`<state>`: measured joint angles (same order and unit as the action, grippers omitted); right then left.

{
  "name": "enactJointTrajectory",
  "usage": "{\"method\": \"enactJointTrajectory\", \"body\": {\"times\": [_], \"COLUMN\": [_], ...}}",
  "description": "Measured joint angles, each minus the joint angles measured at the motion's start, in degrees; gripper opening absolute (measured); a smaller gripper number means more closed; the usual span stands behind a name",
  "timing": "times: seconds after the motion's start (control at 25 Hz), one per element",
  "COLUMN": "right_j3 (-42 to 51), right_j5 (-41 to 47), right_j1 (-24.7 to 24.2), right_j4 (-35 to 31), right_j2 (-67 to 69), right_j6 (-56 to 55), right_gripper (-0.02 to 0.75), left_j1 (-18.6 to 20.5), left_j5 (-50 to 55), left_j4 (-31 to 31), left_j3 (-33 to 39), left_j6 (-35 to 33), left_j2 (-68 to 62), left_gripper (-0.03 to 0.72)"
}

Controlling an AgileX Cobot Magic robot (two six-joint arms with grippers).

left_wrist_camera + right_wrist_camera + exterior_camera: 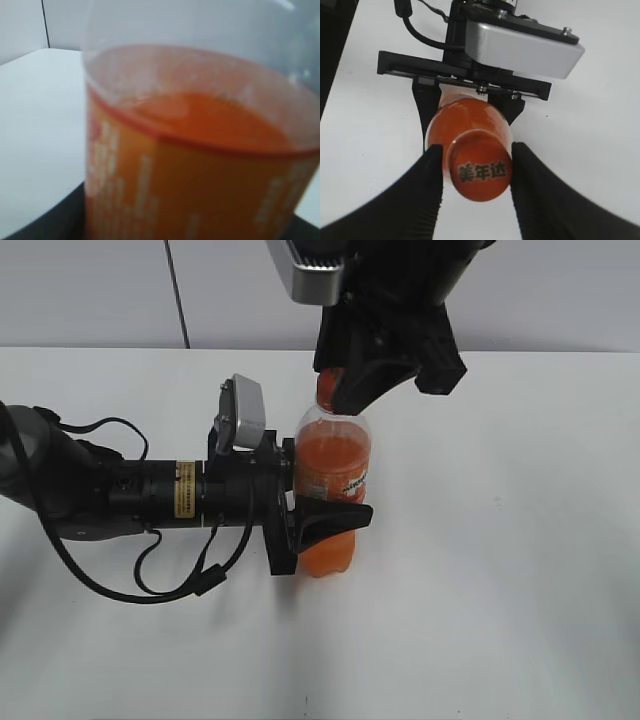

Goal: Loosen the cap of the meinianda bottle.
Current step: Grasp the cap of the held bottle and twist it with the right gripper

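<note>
One small round orange plastic cap (479, 171) tops the slim clear meinianda bottle (333, 485) of orange drink, upright on the white table (500, 590). Mostly full, it likely feels heavy; its smooth wall could slip. The left gripper (325, 502) pinches its labelled waist. From above, the right gripper (477, 165) flanks the cap, slightly spread.

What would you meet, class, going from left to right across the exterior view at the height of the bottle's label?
Left arm → wrist camera → left gripper, its fingers around the bottle → bottle → bare white table.
</note>
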<state>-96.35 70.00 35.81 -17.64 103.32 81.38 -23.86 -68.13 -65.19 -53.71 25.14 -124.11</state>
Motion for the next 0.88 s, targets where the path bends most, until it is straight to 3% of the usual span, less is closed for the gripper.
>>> {"method": "enactJointTrajectory", "body": {"times": [0.48, 0.64, 0.88], "right_j3": [-0.06, -0.31, -0.37], "right_j5": [0.00, 0.00, 0.00], "right_j1": [0.00, 0.00, 0.00], "right_j4": [-2.57, -2.95, -2.42], "right_j2": [-1.31, -2.90, -3.74], "right_j6": [-7.73, -21.53, -55.58], "right_gripper": [0.452, 0.459, 0.459], "left_j1": [0.00, 0.00, 0.00], "left_j5": [0.05, 0.05, 0.05], "left_j4": [0.06, 0.06, -0.17], "left_j3": [0.00, 0.00, 0.00], "left_j6": [0.07, 0.11, 0.11], "left_j2": [0.00, 0.00, 0.00], "left_gripper": [0.415, 0.415, 0.415]}}
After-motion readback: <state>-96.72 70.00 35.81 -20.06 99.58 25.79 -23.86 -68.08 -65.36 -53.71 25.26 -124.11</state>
